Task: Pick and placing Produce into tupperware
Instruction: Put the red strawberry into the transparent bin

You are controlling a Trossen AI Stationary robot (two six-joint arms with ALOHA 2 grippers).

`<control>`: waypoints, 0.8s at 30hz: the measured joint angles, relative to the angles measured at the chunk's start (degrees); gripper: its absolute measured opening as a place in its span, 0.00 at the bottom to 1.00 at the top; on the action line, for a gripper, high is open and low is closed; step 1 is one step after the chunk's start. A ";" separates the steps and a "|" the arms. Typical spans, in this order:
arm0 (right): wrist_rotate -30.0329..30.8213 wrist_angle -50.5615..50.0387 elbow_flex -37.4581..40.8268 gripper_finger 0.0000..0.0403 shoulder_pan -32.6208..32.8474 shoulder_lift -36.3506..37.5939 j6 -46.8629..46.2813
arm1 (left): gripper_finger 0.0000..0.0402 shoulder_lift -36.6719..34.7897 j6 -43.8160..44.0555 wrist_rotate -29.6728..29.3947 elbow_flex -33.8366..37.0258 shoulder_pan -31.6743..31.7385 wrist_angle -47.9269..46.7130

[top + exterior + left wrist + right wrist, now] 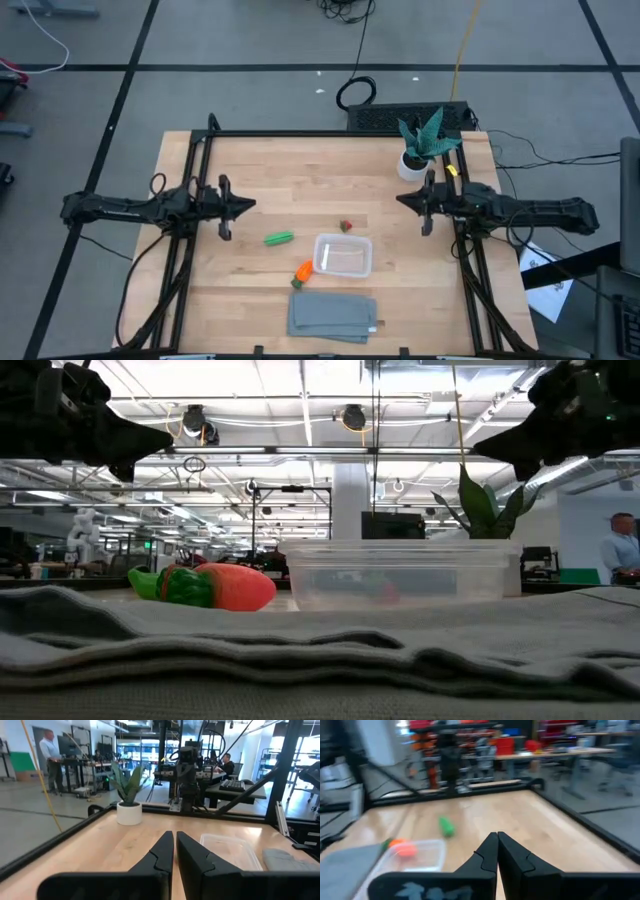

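Observation:
The clear tupperware (343, 255) stands on the wooden table, near its middle front, with nothing in it that I can make out. The red berry (346, 227) lies just beyond its far side, the green pod (279, 238) to its left, and the orange carrot (303, 271) at its near left corner. My left gripper (250, 206) is shut and hovers level over the table's left part, holding nothing. My right gripper (401, 199) is shut and hovers level over the right part, also holding nothing. Both point toward the table's middle.
A folded grey cloth (333, 315) lies at the front edge, just near the tupperware. A spiky green plant in a white pot (418, 150) stands at the far right corner, close behind my right gripper. Black frame rails (330, 133) border the table.

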State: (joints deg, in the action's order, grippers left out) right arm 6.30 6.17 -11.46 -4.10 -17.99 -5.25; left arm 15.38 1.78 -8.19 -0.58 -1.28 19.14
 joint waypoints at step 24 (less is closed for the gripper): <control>-9.18 -2.91 -21.54 0.16 -5.95 -34.76 -3.04 | 0.06 0.00 -1.48 0.02 -0.02 0.00 -0.70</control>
State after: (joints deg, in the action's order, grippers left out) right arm -2.88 3.26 -32.99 -10.06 -52.75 -8.29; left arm 15.38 0.30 -8.16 -0.60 -1.28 18.44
